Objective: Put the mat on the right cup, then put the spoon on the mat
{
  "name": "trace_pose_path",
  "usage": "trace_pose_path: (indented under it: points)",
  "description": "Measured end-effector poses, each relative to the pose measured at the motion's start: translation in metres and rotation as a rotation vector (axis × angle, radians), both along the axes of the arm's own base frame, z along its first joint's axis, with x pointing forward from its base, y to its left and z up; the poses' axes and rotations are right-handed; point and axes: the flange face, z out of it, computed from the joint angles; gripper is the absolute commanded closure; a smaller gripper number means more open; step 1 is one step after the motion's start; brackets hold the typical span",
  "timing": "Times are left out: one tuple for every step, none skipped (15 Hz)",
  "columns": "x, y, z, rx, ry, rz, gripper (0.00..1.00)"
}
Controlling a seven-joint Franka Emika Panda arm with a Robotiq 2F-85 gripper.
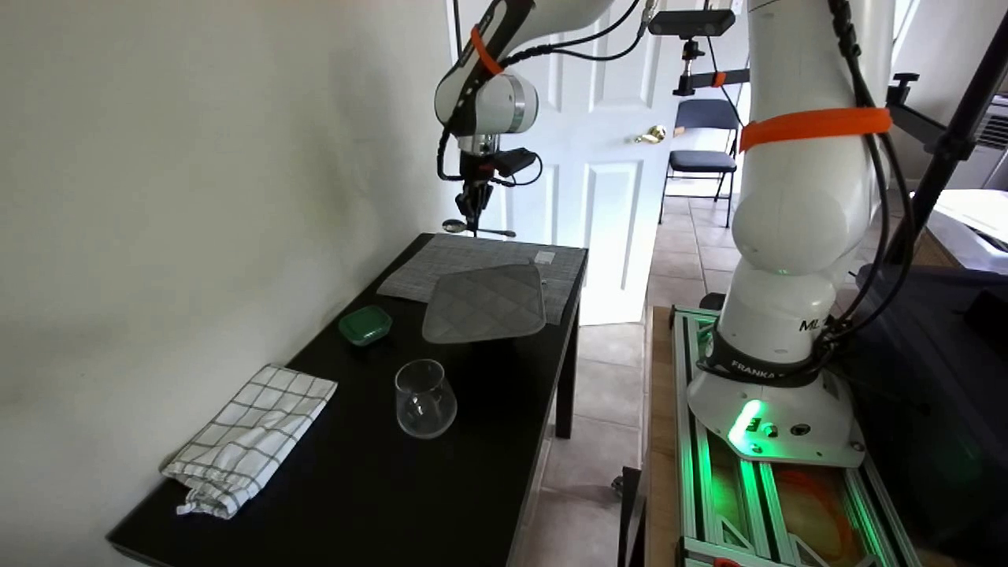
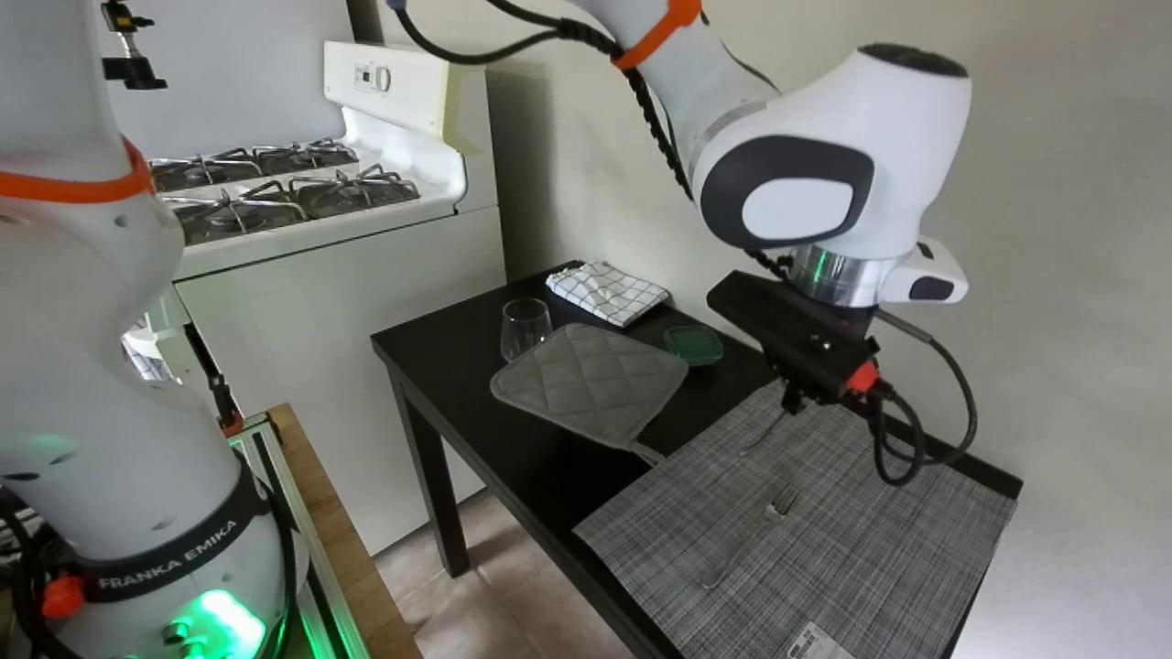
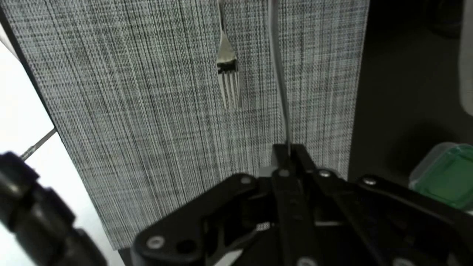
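The grey quilted mat [image 1: 482, 307] lies raised above the black table, and it also shows in an exterior view [image 2: 595, 380]. Its edge shows at the right of the wrist view [image 3: 467, 70]. The right cup is hidden, apparently under the mat. My gripper [image 1: 474, 224] is above the far end of the table, over the woven placemat. Its fingers are shut on the spoon [image 1: 454, 226], held roughly level in the air. In the wrist view the spoon's thin handle [image 3: 279, 70] runs up from between the fingertips [image 3: 289, 152]. The bowl is hidden there.
A woven grey placemat [image 2: 879, 540] carries a fork [image 3: 228, 61] and a white label [image 1: 544, 257]. A clear glass [image 1: 425, 400], a green-lidded box [image 1: 365, 325] and a checkered cloth [image 1: 260, 429] stand on the black table. A wall runs along the table's long side.
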Motion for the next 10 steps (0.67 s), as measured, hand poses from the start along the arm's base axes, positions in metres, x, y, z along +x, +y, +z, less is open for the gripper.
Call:
trace_pose_path:
  points:
    - [0.000,0.004,0.018,0.009,-0.012,0.017,0.98]
    - [0.000,0.010,0.033,0.022,-0.021,0.039,0.98]
    - [0.000,0.018,0.047,0.040,-0.028,0.067,0.98]
    - [0.001,0.028,0.059,0.062,-0.031,0.098,0.98]
    - [0.001,0.041,0.069,0.085,-0.031,0.130,0.98]
    - [0.001,0.053,0.077,0.110,-0.028,0.160,0.98]
    - [0.001,0.068,0.084,0.136,-0.019,0.190,0.98]
    - [0.001,0.082,0.088,0.162,-0.003,0.217,0.98]
    - [-0.001,0.095,0.089,0.185,0.015,0.241,0.98]
    - [-0.003,0.109,0.089,0.207,0.038,0.266,0.98]
